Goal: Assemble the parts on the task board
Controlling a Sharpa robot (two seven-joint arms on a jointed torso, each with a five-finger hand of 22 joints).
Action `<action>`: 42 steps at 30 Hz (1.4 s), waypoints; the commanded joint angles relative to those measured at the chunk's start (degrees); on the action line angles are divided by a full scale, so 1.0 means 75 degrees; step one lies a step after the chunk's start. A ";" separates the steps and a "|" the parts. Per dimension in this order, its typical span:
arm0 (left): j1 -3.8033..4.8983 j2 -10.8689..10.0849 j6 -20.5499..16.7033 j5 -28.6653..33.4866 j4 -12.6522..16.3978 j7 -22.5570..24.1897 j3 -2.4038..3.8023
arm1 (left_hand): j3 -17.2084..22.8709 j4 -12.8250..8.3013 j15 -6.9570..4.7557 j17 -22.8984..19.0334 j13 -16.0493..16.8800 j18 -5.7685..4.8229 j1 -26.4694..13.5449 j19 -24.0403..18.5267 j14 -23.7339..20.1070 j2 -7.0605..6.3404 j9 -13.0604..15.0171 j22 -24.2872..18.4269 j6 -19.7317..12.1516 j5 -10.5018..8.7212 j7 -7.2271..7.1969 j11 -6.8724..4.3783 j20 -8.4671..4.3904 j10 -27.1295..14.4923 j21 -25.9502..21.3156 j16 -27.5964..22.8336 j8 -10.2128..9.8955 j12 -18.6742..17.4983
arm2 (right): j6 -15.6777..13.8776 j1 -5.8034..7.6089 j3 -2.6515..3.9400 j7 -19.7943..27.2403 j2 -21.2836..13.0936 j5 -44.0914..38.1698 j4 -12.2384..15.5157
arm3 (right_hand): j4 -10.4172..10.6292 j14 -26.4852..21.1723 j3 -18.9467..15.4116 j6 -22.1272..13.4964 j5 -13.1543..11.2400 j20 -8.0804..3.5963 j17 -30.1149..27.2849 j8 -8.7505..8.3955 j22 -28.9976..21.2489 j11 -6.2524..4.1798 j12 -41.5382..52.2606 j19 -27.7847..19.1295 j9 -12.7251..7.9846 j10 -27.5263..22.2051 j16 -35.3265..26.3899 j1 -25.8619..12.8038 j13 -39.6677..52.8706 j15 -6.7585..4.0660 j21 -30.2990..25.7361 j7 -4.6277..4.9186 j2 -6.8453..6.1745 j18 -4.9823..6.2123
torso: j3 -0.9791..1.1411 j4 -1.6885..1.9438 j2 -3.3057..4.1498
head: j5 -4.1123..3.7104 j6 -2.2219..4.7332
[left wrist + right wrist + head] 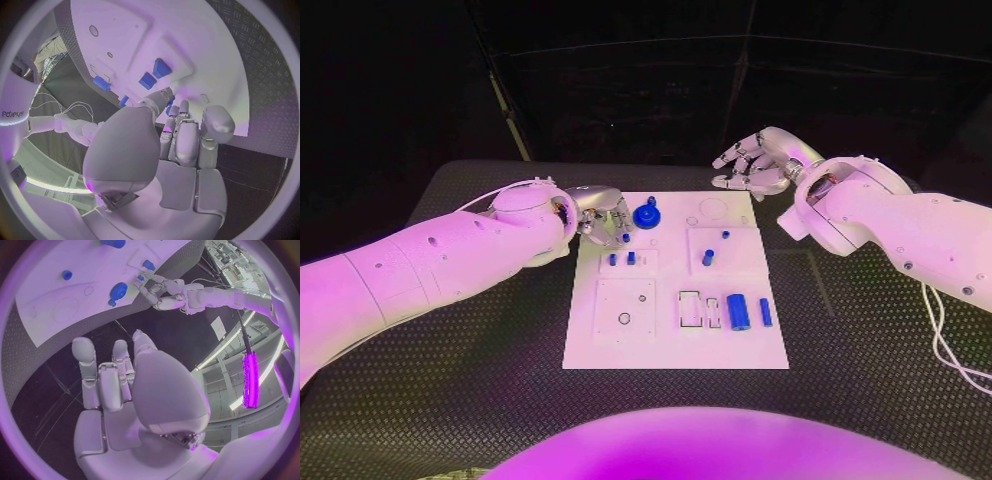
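The white task board (pixel 635 345) lies mid-table. At its far end stands a round blue knob (pixel 646 215), also seen from the right wrist (pixel 117 290). Small blue pegs (pixel 630 257) (pixel 708 257) stand in the middle, and a blue cylinder (pixel 737 312) and bar (pixel 764 311) lie near the right edge. My left hand (pixel 600 216) hovers over the board's far left corner beside the knob, fingers curled down (pixel 187 135). A blue bit (pixel 169 103) shows at its fingertips; whether it is pinched is unclear. My right hand (pixel 754 165) hangs past the far right corner, fingers apart (pixel 115 375), holding nothing.
The black table (pixel 459 390) has a ribbed mat surface around the board. A white cable (pixel 952 345) trails along the right arm near the table's right side. The board has cut-out slots (pixel 700 309) and a round recess (pixel 714 209).
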 commanded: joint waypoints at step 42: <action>-0.0238 -0.1451 -0.1231 0.9609 0.0999 0.2880 0.0250 | -0.0334 0.0132 0.0015 -0.2379 0.0143 0.0484 -0.0001 -0.1487 -0.0921 0.0288 0.0040 -0.2458 0.0781 -0.0017 0.0301 -0.0078 0.0029 0.0508 -0.2964 -0.1423 0.0362 0.0645 | 0.1221 -0.0416 -0.0573 -0.0941 0.0076 -0.4882 0.0073 | -0.0174 0.0277 0.1176 0.0716 -0.0838 0.0125 -0.0461 -0.0965 -0.0102 0.0313 -0.4474 0.0047 -0.0061 0.0090 -0.0401 0.0484 -0.4392 0.0219 -0.0161 0.0117 -0.0493 0.0138 | -0.0004 0.0006 0.0008 | -0.0434 0.0301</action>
